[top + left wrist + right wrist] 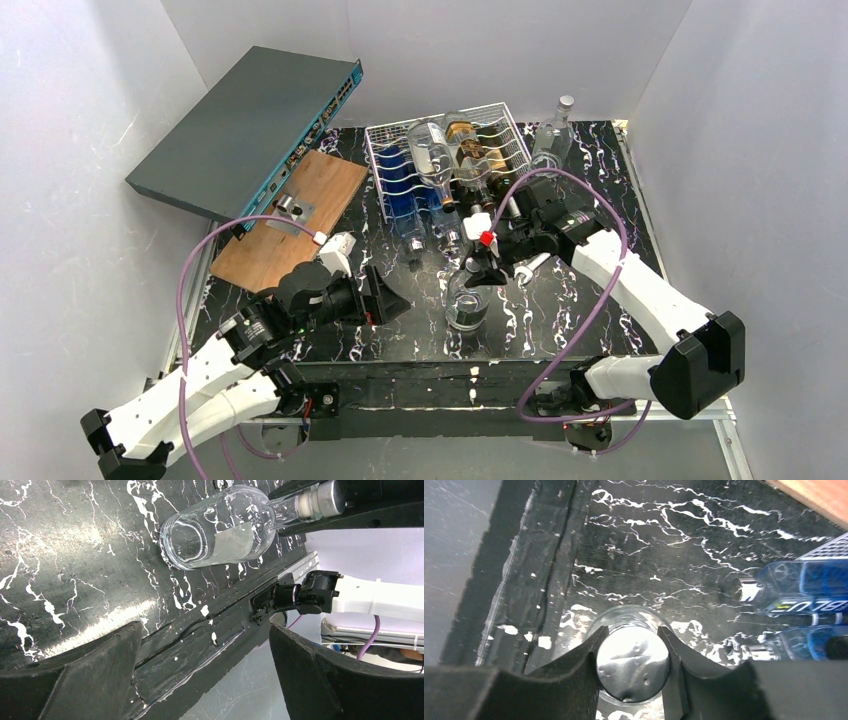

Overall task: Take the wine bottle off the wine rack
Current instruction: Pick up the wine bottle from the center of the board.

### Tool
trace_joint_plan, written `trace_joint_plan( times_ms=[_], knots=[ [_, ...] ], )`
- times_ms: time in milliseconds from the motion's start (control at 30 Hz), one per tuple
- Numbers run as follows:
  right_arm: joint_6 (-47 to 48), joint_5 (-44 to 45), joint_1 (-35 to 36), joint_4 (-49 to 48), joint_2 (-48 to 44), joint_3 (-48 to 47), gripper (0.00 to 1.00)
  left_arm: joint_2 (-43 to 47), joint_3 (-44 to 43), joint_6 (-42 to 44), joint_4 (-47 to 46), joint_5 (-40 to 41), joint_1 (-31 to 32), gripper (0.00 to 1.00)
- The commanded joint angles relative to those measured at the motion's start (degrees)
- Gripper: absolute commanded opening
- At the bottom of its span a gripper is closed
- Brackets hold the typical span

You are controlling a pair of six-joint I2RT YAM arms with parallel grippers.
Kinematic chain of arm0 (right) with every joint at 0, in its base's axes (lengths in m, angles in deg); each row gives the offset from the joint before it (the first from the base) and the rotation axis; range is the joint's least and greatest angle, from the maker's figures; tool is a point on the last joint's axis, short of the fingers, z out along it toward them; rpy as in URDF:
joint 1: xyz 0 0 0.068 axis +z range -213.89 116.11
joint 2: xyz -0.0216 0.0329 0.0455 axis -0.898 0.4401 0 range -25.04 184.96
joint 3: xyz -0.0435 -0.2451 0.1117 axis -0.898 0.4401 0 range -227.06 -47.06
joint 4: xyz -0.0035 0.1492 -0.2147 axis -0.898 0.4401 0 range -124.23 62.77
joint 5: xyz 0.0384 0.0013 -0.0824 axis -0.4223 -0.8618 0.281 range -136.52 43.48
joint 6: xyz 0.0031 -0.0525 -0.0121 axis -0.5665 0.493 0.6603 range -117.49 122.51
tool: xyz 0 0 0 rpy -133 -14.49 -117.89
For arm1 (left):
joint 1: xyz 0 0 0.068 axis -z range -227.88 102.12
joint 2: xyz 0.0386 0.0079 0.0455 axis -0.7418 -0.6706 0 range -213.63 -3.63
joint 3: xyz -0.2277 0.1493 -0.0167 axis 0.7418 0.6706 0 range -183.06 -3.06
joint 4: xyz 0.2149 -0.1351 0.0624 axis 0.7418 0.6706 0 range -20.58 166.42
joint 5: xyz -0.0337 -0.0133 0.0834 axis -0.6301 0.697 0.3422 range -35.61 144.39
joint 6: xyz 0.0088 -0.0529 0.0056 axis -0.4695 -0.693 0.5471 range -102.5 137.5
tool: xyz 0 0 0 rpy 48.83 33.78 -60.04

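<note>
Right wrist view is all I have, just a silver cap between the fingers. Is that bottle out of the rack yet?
Observer: Yes. In the top view the clear wine bottle is upright over the table, in front of the wine rack and apart from it. The right gripper is closed on its neck.
Operator: Is the left arm in the way?
Observer: No. The left gripper is open and empty, off to the bottle's left and not touching it.
Operator: Is anything standing beside the rack?
Observer: One upright clear bottle, just right of the rack near the back wall.
</note>
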Motion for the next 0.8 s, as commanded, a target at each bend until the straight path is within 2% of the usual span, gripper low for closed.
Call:
trace_joint_plan(
  times_ms=[0,67,200,533,767],
  knots=[
    [2.47,-0.26,-0.05,0.68,-2.09,-0.5,0.23,1.01,0.95,-0.12,0.15,0.5,-0.34,0.98],
    [2.61,-0.81,-0.75,1.5,-2.74,-1.18,0.13,1.26,1.03,-0.15,0.25,0.57,-0.33,0.98],
    [1.16,-3.66,-4.2,3.25,-4.71,-2.69,0.02,1.85,1.12,-0.24,0.57,0.67,-0.34,0.98],
    [1.51,-8.09,-18.75,10.82,-9.58,-4.91,0.01,2.91,1.57,-0.04,1.3,0.78,-0.34,0.98],
    [1.6,-5.41,-26.0,12.99,-10.89,-7.55,0.01,3.88,1.32,0.35,2.08,0.74,-0.34,0.98]
  ],
)
